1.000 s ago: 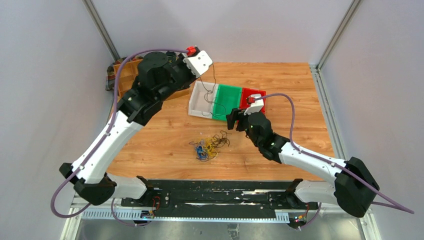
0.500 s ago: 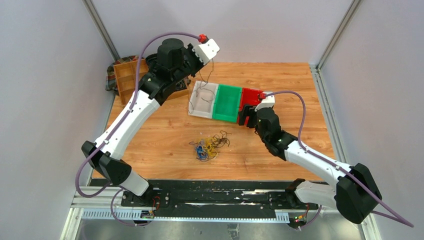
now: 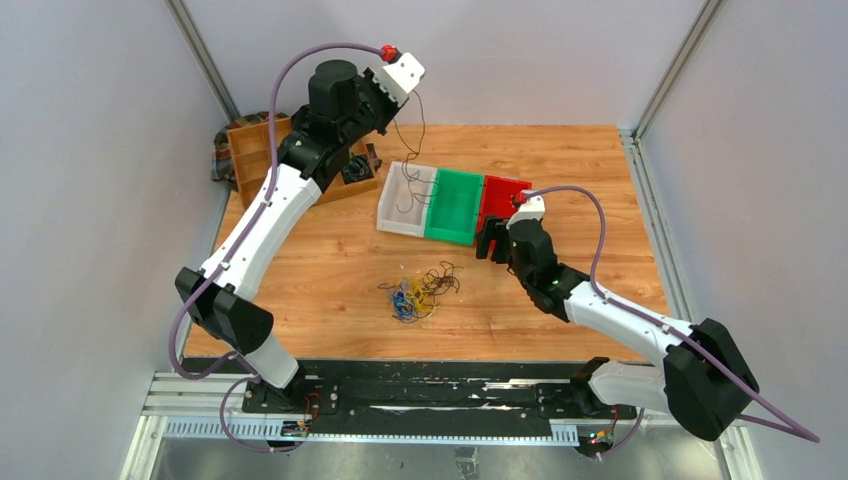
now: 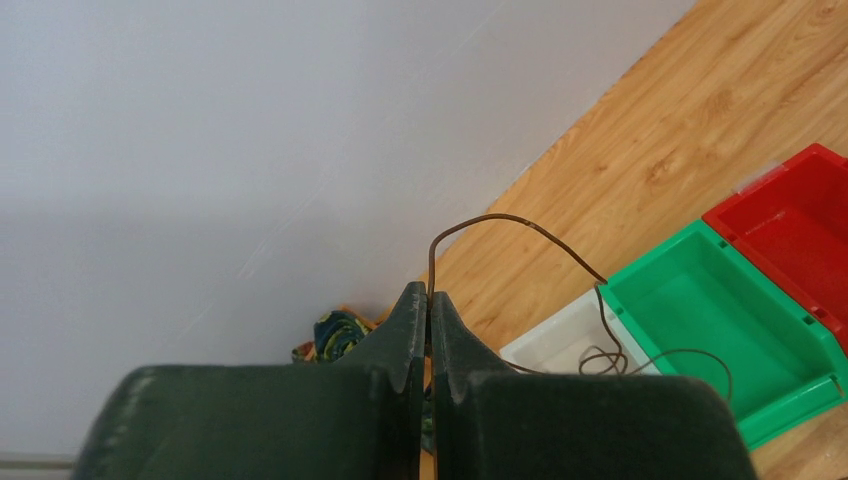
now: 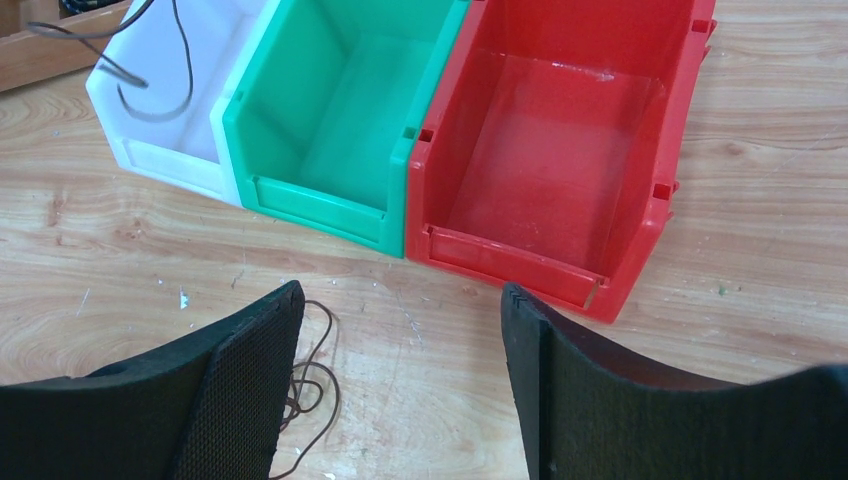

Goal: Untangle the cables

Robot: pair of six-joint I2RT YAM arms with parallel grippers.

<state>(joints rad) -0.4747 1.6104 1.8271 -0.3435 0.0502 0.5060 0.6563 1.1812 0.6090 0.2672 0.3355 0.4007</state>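
Note:
My left gripper [image 4: 428, 292] is shut on a thin black cable [image 4: 520, 222] and is raised high near the back wall [image 3: 412, 88]. The cable [image 3: 421, 130] hangs down from it, and its lower end loops in the air above the white bin [image 3: 392, 222]. A tangle of black, yellow-orange and blue cables [image 3: 418, 292] lies on the table's middle. My right gripper [image 5: 400, 300] is open with nothing between its fingers, low over the table in front of the red bin [image 5: 560, 170]. A dark cable loop [image 5: 318, 380] lies beside its left finger.
White, green [image 3: 455, 205] and red [image 3: 500, 195] bins stand side by side behind the tangle. A wooden divided tray [image 3: 250, 150] with dark bundles sits at the back left, under the left arm. Walls close in the table's left, right and back.
The left gripper lowered a little and drew back toward the wall, pulling the black cable along. The right gripper shifted right, to the front of the red bin.

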